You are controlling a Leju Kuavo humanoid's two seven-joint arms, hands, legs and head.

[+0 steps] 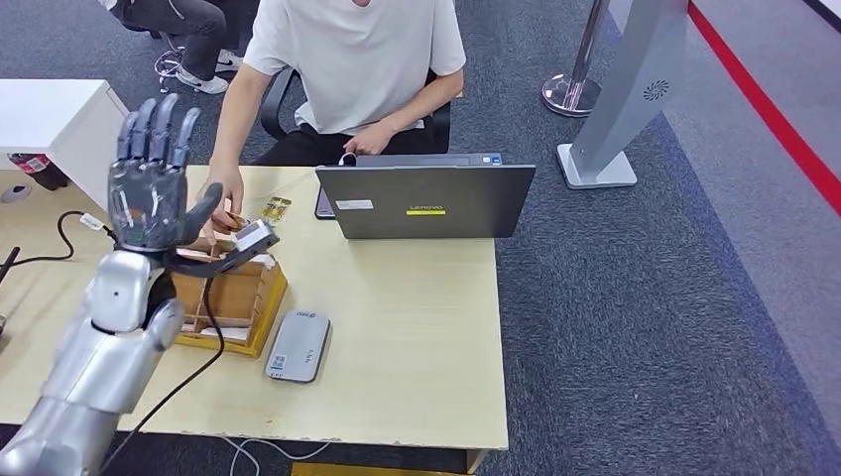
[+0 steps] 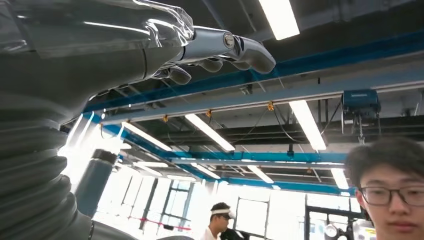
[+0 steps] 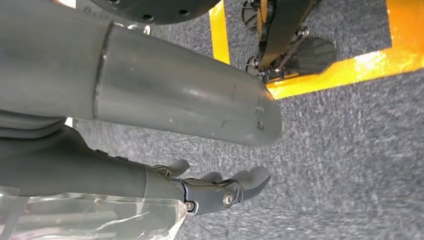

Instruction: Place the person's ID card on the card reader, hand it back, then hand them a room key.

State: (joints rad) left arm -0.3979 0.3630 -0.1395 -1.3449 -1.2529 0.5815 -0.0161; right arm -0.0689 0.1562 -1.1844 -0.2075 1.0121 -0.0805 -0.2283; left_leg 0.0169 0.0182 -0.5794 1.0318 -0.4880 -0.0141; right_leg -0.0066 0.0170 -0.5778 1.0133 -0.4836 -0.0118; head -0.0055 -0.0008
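the left hand is raised at 9 o'clock, fingers straight and apart, holding nothing. below it the reader lies on the table at 7 o'clock. the right hand hangs loose, empty, over grey carpet. past the box, a person's hand rests by a card at 10 o'clock. the laptop stands at 12 o'clock.

Grey laptop open on wood worktop, back twd camera. Black phone just beside its left edge. White cabinet far left. Chrome stanchion base on carpet.
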